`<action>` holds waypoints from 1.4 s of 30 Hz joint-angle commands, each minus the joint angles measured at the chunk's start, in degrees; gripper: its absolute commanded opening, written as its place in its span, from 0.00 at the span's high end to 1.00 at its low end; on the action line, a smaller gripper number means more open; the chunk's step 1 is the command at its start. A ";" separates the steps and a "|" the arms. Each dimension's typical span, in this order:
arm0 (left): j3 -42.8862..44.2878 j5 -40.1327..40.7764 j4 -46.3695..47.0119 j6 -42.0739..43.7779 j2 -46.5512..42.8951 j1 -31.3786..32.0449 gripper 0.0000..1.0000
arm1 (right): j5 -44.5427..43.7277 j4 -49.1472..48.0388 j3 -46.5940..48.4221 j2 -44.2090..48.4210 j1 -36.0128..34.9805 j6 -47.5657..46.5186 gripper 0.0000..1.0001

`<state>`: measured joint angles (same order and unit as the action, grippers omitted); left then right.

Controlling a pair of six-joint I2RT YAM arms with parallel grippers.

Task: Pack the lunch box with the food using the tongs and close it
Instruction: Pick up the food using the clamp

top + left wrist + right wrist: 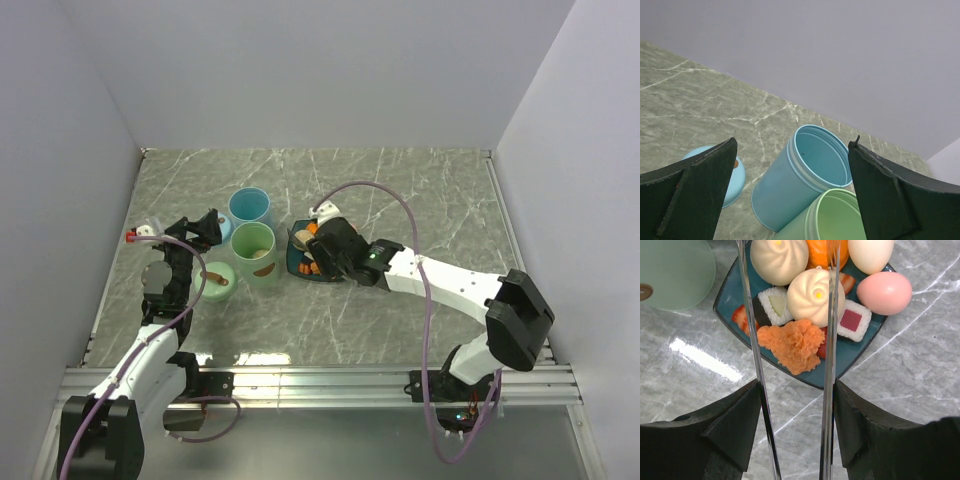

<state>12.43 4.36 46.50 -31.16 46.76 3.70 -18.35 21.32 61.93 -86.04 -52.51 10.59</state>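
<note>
The right end effector (pixel 797 385) is clenched on the tongs (pixel 755 350), its two dark fingers pressing the thin silver arms from outside. The tongs' long axis runs straight out from the wrist and over the teal plate (pixel 840 357). The joined end lies back behind the fingers, out of sight, and the free ends point forward, past the top edge of the right wrist view. The two arms stand apart, almost parallel, with a beige bun (pixel 815 295) and an orange chunk (pixel 795 342) between them; whether the metal touches either cannot be told. A pink egg (pixel 885 292) and a white-and-red piece (pixel 854 320) lie outside the right-hand arm, all on the plate. From above, the plate sits on the marble worktop (pixel 400 190) just right of the green container (pixel 253 250), with the blue container (pixel 249 208) behind that. The left end effector (pixel 792 145) is released, spread wide and holding nothing, close to the blue container
</note>
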 commanded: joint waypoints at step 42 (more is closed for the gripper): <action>0.05 0.03 2.54 -0.75 -0.36 -0.28 0.01 | -5.29 2.15 7.41 5.88 -0.48 -0.57 0.63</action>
<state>12.43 4.38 46.48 -31.16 46.74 3.70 -21.71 26.13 67.48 -82.87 -52.53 10.39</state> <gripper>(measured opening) 0.995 0.371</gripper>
